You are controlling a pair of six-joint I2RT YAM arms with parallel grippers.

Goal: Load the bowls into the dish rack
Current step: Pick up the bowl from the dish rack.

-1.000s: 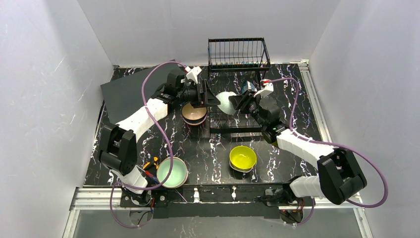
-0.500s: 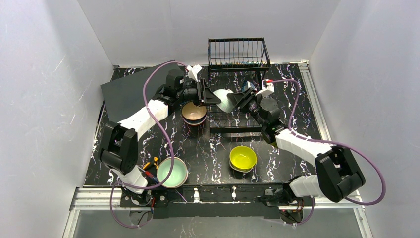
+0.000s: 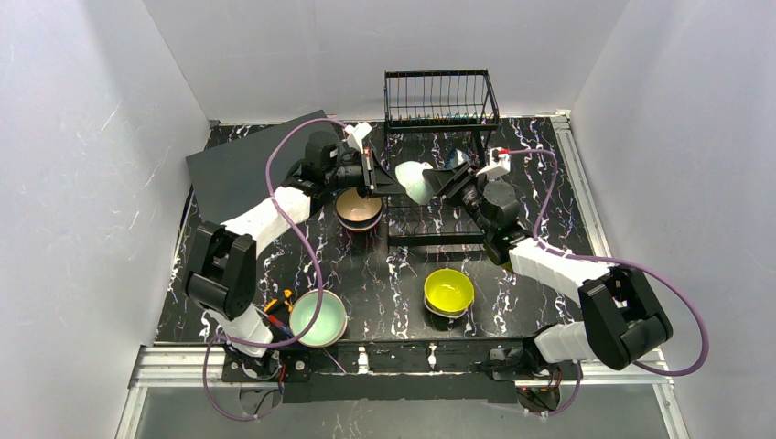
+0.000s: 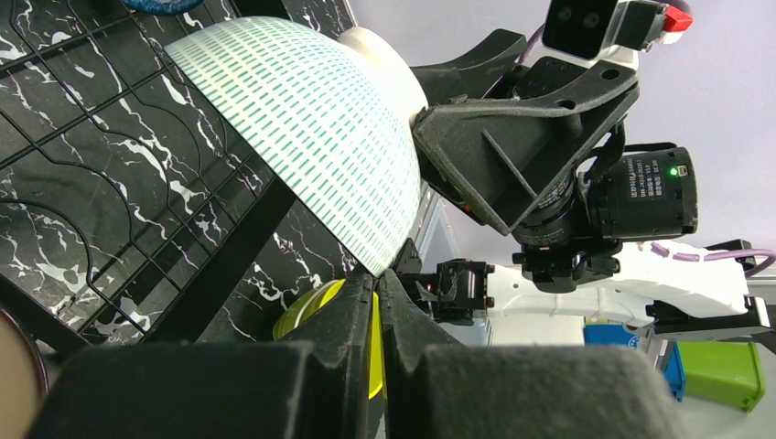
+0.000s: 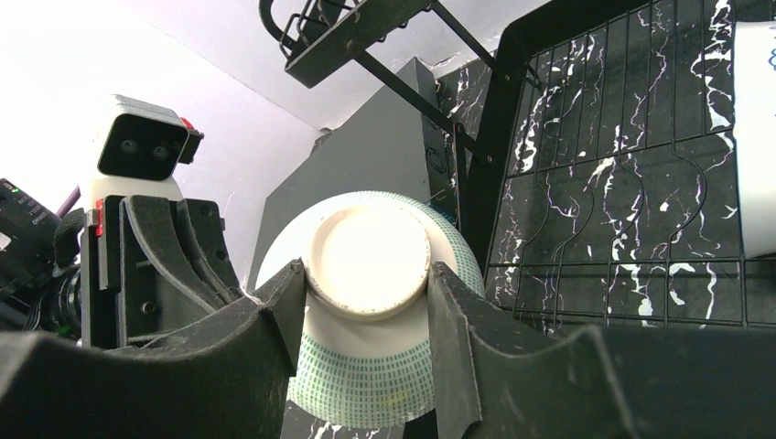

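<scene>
The patterned bowl, white with rows of small green dashes, hangs in the air over the flat grid base of the dish rack, tipped on its side between the two arms. The right jaws stand partly spread and clamp its foot ring from both sides. The left jaws are pressed almost together on the thin lower rim. Both arms grip the one bowl, so I judge this to be a handover or a shared placing over the rack, with the bowl not yet set down.

Little of the task looks done. The rack's upright wire basket at the far end shows no bowl that I can make out from above. A white thing lies on the grid at the edge of the right wrist view and a dark blue thing at the top of the left wrist view, but I cannot tell whether either is a loaded bowl.

Several bowls sit on the desk, outside the rack:
- a stack of bowls, brownish on top, just beside the rack's left edge
- a yellow bowl on top of another, near the front
- a mint-green bowl at the front left

The bowls show no brand or lettering. The black motor housing on the right arm has white print, too small to read.
</scene>
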